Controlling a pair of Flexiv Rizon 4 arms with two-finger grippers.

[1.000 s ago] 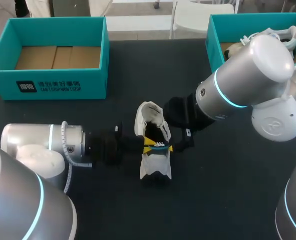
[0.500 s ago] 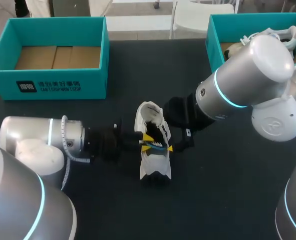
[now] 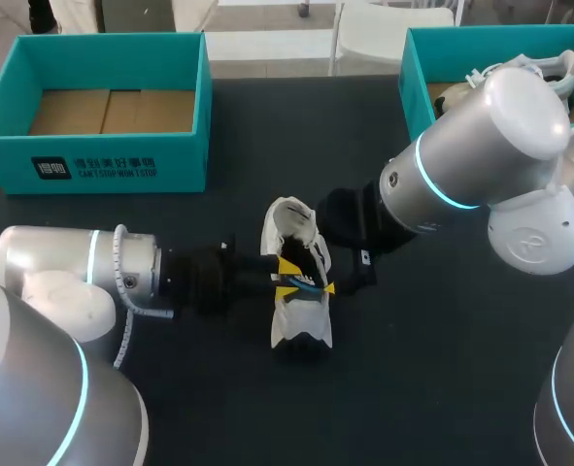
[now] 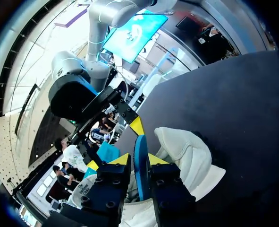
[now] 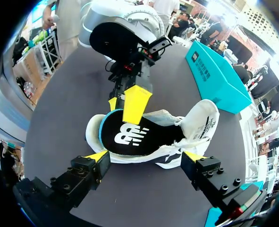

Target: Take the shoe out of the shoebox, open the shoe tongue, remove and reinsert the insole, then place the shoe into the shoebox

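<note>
Right now the white sneaker (image 3: 299,316) sits in the middle of the black table (image 3: 413,379), well apart from both teal shoeboxes. The left shoebox (image 3: 112,160) stands at the far left corner. The right shoebox (image 3: 415,73) stands at the far right, with another pale shoe (image 3: 549,66) inside it.

The left arm comes in low from the left, and the left pincer (image 3: 285,269) is at the sneaker's opening. In the left wrist view this pincer (image 4: 139,161) is closed on the insole (image 4: 140,153), whose blue edge stands pinched between the two yellow tips. From the right wrist view the insole (image 5: 130,137) shows a black face with a white logo and a blue rim. It rises partly out of the sneaker (image 5: 196,123), and one yellow finger of the left pincer lies flat against that black face.

The right arm reaches in from the right. The right pincer (image 5: 146,156) is spread wide across the sneaker, one yellow tip against each end of it, so it grips the sneaker from two sides. In the head view its tips (image 3: 327,288) show at the sneaker's midsection.
</note>
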